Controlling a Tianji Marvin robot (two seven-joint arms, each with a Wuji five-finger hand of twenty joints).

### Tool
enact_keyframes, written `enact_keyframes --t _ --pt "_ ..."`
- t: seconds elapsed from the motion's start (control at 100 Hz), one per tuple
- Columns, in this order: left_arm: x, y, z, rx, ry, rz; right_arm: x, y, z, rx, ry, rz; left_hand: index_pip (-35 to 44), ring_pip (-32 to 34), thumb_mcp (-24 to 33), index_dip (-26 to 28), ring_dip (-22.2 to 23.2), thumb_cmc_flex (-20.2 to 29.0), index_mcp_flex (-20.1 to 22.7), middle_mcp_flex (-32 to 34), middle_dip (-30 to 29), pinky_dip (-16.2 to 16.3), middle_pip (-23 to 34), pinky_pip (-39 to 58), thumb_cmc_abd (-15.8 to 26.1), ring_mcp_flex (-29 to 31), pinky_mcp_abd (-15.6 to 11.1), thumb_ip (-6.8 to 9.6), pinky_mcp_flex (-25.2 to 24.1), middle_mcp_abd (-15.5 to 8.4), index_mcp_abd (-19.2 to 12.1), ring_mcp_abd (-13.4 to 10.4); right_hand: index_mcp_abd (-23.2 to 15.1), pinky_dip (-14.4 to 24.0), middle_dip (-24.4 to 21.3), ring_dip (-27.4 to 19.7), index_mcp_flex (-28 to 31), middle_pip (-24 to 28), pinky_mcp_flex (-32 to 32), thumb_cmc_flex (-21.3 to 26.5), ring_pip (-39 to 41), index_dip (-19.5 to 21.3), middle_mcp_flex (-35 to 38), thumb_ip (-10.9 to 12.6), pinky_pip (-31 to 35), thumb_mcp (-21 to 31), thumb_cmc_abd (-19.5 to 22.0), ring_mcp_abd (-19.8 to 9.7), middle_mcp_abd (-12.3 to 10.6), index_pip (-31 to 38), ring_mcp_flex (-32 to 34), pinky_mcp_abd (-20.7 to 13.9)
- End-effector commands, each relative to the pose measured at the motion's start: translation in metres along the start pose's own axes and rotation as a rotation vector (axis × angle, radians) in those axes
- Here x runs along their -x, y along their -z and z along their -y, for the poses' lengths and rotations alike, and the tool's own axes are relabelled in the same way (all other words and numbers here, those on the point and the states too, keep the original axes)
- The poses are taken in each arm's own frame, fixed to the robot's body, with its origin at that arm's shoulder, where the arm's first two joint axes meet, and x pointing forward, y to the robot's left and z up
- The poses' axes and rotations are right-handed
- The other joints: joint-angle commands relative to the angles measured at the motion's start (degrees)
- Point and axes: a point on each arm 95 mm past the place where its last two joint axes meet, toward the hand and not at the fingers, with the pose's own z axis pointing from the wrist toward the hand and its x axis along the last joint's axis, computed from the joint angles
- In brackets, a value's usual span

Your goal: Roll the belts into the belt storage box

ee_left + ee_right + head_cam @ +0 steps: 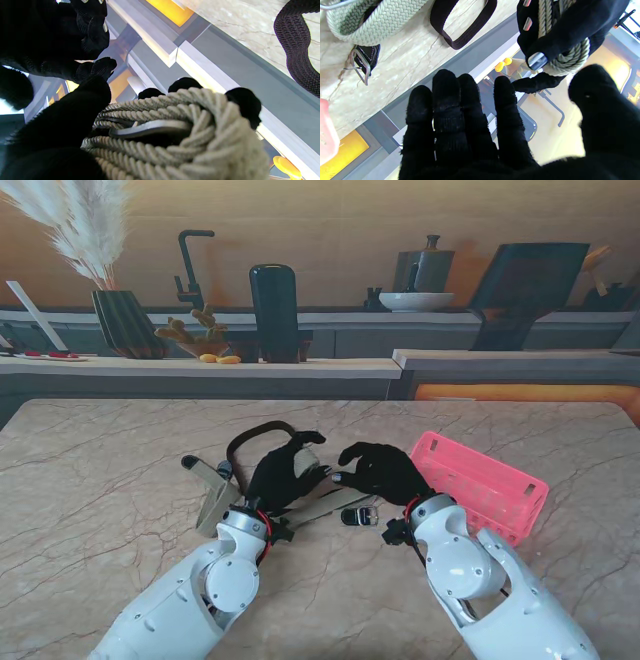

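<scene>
Nearest us our two arms rise over the veined marble table (100,500). Our left hand (283,472) has its fingers (240,105) wrapped around a rolled cream braided belt (180,140); our right hand (378,470) holds nothing, fingers (447,100) slightly apart, a fingertip reaching toward the left. A small black buckle piece (359,516) lies between them. A dark belt (255,434) loops just beyond the left hand. The pink storage box (480,485) sits tilted to the right. Farther off, a counter holds a black faucet (190,270), a ribbed vase (125,320) of pampas and a white bowl (415,301).
</scene>
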Motion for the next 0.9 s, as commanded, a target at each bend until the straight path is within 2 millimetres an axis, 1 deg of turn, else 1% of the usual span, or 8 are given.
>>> enact_keyframes --t 0.0,0.12,0.17,0.29,0.5,0.69,0.84,0.89 --pt "0.0 -0.001 0.0 0.009 -0.014 -0.003 -0.005 -0.003 0.003 0.008 0.012 -0.017 -3.44 13.8 3.96 -1.29 5.39 -2.21 -2.76 0.77 1.19 -0.93 2.89 9.08 -3.07 3.77 -4.02 0.94 3.96 -3.71 0.66 -6.18 0.82 0.71 -0.35 -0.38 -0.91 -0.92 -0.52 -4.49 -0.9 0.7 -1.09 1.59 -0.27 -2.1 1.95 -0.07 0.26 -1.22 -1.51 -0.05" --pt "0.003 -0.002 -0.001 0.035 -0.082 -0.038 -0.007 -0.013 0.007 0.004 0.026 -0.014 -6.08 14.86 4.89 -2.67 5.2 -2.85 -5.23 0.11 1.35 -0.64 2.56 10.0 -5.32 3.78 -5.27 0.57 4.18 -4.3 1.37 -7.09 1.62 1.2 -0.31 -0.06 0.61 -0.81 -0.02 -7.72 -0.32 0.84 -0.12 2.19 0.11 -2.66 3.76 0.87 0.96 -1.44 -1.09 0.87" --pt "0.004 -0.002 -0.001 0.044 -0.107 -0.055 -0.008 -0.018 0.01 -0.003 0.021 -0.011 -6.8 14.77 5.04 -3.08 5.01 -3.45 -5.9 -0.25 1.4 -0.75 2.33 9.71 -5.31 3.77 -5.56 0.46 4.14 -4.56 1.35 -7.51 1.74 1.45 -0.26 0.09 1.2 -0.65 0.22 -8.15 0.02 0.92 0.28 2.34 0.42 -2.63 3.84 1.13 1.23 -1.53 -0.82 1.08" --pt "0.005 -0.003 -0.001 0.056 -0.123 -0.07 -0.01 -0.029 0.015 -0.022 -0.002 -0.003 -7.25 14.77 5.19 -3.38 4.88 -3.43 -6.43 -0.85 1.49 -0.99 2.06 9.16 -5.36 3.76 -5.65 0.38 4.03 -4.55 1.25 -7.61 1.64 1.81 -0.18 0.28 2.27 -0.29 0.67 -8.43 0.6 1.18 1.12 2.52 0.93 -2.38 3.99 1.28 1.3 -1.65 -0.09 1.37" --pt "0.004 -0.003 -0.003 0.07 -0.122 -0.079 -0.016 -0.041 0.024 -0.067 -0.021 0.01 -7.56 14.74 5.26 -3.68 4.74 -3.42 -6.49 -1.17 1.68 -1.27 1.81 8.77 -5.48 3.75 -5.59 0.3 3.99 -4.43 1.03 -7.63 0.7 2.13 -0.15 0.46 4.47 0.36 1.56 -6.75 1.55 1.94 2.99 2.64 1.76 -1.41 4.37 1.45 1.33 -0.74 1.42 1.65" --pt "0.005 -0.003 -0.004 0.081 -0.123 -0.081 -0.019 -0.047 0.033 -0.125 -0.045 0.018 -7.67 14.75 5.66 -3.83 4.68 -3.35 -6.43 -1.16 1.8 -1.43 1.73 8.75 -5.42 3.75 -5.48 0.22 4.0 -4.41 1.09 -7.63 0.07 2.12 -0.19 0.46 5.25 0.61 1.69 -5.15 1.91 2.44 3.58 2.66 2.03 0.05 3.11 1.48 1.28 -0.04 1.79 1.62" --pt "0.004 -0.002 -0.004 0.081 -0.115 -0.081 -0.02 -0.049 0.038 -0.175 -0.045 0.025 -7.7 14.77 5.8 -3.91 4.65 -3.19 -6.3 -1.13 1.85 -1.53 1.62 8.78 -5.5 3.75 -5.46 0.17 4.0 -4.43 0.99 -7.63 -0.84 2.03 -0.21 0.35 6.5 0.96 2.06 -1.33 2.14 2.96 4.61 2.74 2.22 3.05 1.36 1.25 0.83 1.11 2.67 1.46" --pt "0.004 -0.002 -0.004 0.081 -0.112 -0.08 -0.02 -0.049 0.039 -0.187 -0.048 0.031 -7.72 14.77 5.88 -3.94 4.64 -3.12 -6.27 -1.04 1.87 -1.55 1.6 8.8 -5.57 3.75 -5.47 0.16 4.01 -4.41 1.08 -7.63 -1.26 1.82 -0.3 0.16 7.21 1.1 2.41 1.34 2.24 3.21 5.45 2.58 2.23 5.96 0.8 1.05 0.55 1.97 3.41 1.31"
